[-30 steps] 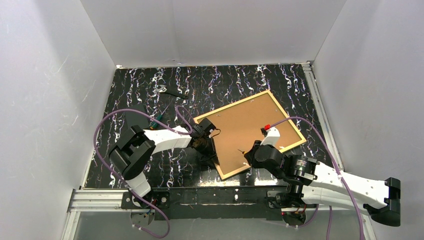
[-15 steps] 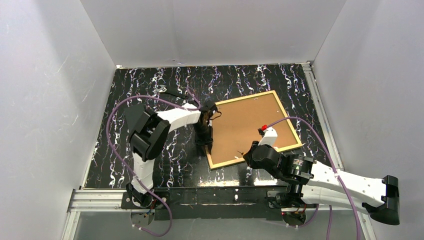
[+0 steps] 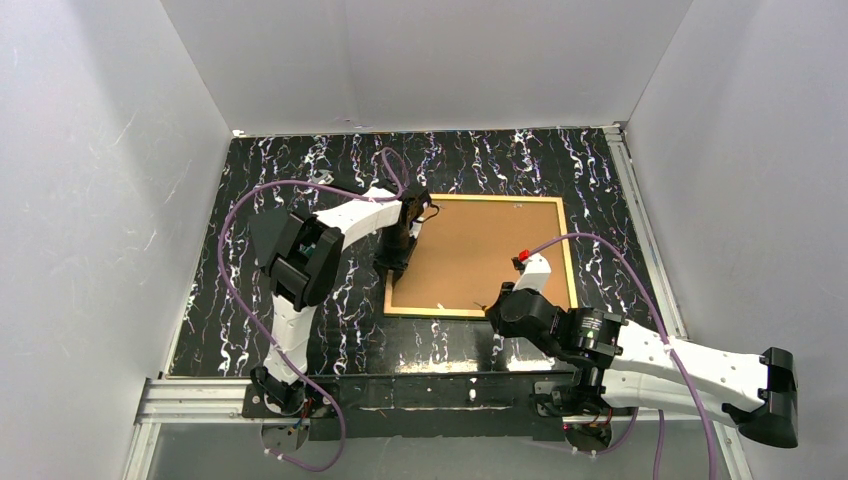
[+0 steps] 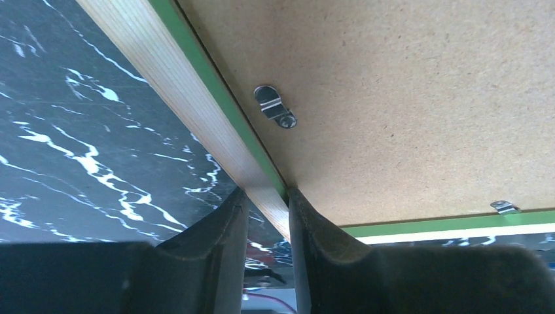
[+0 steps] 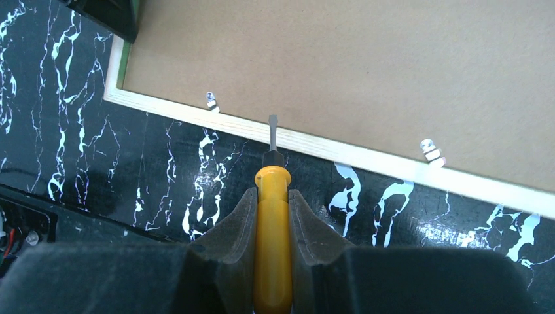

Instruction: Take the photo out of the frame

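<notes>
Face-down frame lying on counter, brown backing board facing up inside wood rails; photo hidden beneath board. Small metal clips sitting along board's edges. At frame's left rail, left pincer pinching wood, one finger either side. At frame's near rail, right pincer squeezing yellow-handled screwdriver, blade tip pointing onto rail between two clips; contact unclear.

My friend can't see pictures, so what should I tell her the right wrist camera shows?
The right gripper holds a yellow-handled screwdriver, its flat tip over the pale wooden edge of the frame, between two metal clips. Brown backing board fills the frame.
</notes>
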Motion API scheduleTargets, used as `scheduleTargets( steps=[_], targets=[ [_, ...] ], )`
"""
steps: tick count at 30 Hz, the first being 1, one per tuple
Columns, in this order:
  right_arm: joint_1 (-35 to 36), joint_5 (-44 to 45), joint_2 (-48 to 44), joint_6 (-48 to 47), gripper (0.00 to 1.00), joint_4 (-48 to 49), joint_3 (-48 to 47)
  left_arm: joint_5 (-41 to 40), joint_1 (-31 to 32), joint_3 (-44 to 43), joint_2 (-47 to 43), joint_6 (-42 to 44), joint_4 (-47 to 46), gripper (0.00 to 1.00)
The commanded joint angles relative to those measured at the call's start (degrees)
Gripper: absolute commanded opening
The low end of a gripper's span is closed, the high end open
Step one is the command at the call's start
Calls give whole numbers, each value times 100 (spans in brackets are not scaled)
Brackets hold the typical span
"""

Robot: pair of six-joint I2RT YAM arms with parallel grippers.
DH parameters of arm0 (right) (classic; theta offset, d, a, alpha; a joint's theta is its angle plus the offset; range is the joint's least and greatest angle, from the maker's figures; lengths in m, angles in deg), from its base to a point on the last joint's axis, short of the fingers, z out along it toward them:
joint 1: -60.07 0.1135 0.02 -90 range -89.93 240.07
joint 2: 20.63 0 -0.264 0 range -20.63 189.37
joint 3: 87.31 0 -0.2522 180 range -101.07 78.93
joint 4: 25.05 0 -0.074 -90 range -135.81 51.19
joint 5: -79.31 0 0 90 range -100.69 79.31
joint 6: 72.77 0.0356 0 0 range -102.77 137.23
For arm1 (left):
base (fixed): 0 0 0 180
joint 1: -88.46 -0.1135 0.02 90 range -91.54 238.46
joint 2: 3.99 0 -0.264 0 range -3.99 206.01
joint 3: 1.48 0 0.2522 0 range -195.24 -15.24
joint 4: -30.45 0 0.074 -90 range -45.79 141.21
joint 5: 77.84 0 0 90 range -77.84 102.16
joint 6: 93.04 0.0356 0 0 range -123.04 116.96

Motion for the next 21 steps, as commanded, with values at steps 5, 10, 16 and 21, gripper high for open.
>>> scheduleTargets(
  steps=[5, 10, 16, 21],
  targets=[
    [-12, 5, 81, -69, 1, 250, -209, -526, 67, -48, -67, 1229, 513, 0],
    [-11, -25, 117, -57, 1, 248, -235, -860, 42, -467, -70, 447, 879, 35],
    [-14, -20, 86, -22, 1, 253, -205, -985, -96, -469, -830, -566, 1124, 81],
    [-15, -17, 61, -34, 1, 307, -165, 16, -409, 209, -1701, -2057, 1020, 98]
  ],
)
